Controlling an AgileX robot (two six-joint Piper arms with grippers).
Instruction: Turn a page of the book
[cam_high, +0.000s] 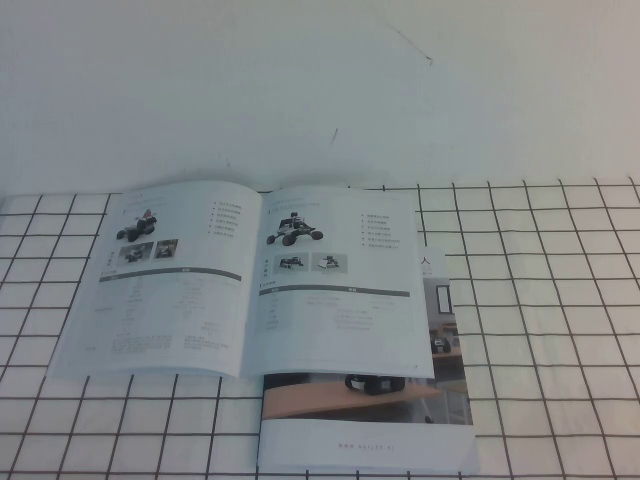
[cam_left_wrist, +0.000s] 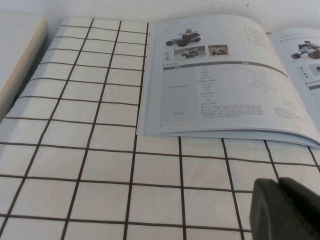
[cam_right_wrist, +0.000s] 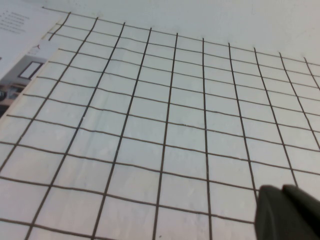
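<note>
Nearest the camera in the high view, a second booklet (cam_high: 365, 425) with a wooden-desk photo cover and a white bottom strip lies flat on the gridded surface (cam_high: 560, 330), its upper part tucked under the open catalogue. Just beyond it, the book (cam_high: 250, 280) lies open and flat across the middle of the surface, its right-hand half overlapping the booklet. The page (cam_high: 340, 285) to be turned, the right-hand sheet showing a black buggy robot, two small photos and a grey bar, rests flat with no corner lifted. Neither arm appears in the high view. The left tool (cam_left_wrist: 287, 210) shows only as a dark blurred shape at the edge of its wrist view, above bare grid squares near the book's left page and apart from it; it is closed. The right tool (cam_right_wrist: 290, 212) is likewise a dark shape in its own view, over empty grid to the right of the booklet, well apart from the page, also closed. Judged from this, the turn has not begun: an approach, a lift of the page's free edge and a sweep across the spine all remain. Farthest back, a plain white wall (cam_high: 320, 90) closes the scene.
</note>
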